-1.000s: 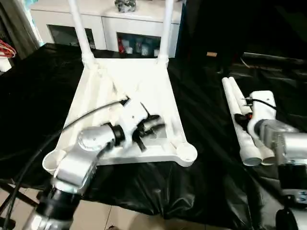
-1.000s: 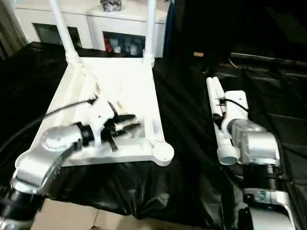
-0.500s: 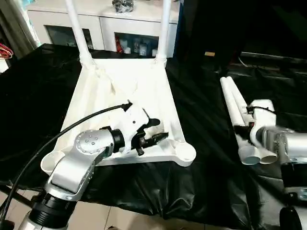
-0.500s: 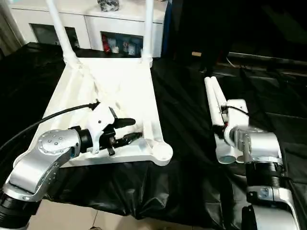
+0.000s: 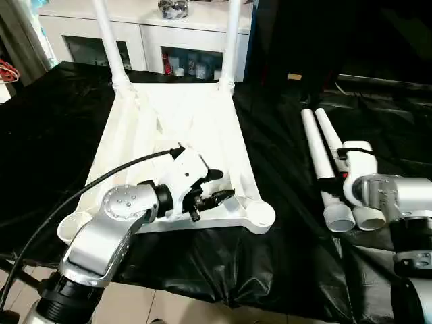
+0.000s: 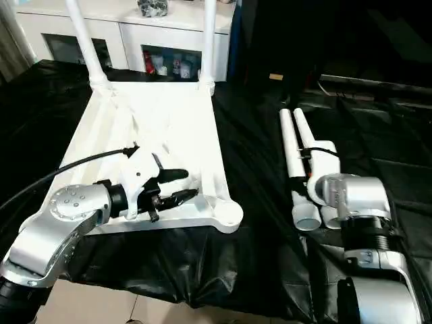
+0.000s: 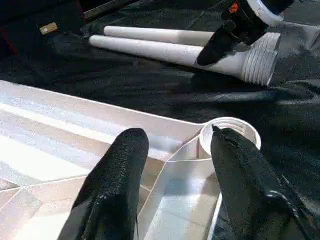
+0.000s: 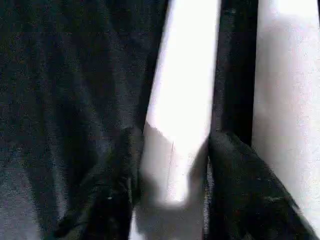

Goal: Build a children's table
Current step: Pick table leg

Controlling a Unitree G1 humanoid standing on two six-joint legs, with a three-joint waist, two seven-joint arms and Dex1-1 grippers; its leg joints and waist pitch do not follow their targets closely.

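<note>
Since the earlier frame, the right gripper [image 8: 172,200] had settled astride one of two loose legs [image 5: 322,169], fingers either side, not seen to clamp. Left gripper [image 7: 172,165] hung parted, empty, over the upturned tabletop [image 5: 182,121] near its vacant corner socket [image 5: 258,214], probably steadying. Two smooth tapered legs stood fitted; ribbed plastic lay on black sheeting [image 5: 283,256].
</note>
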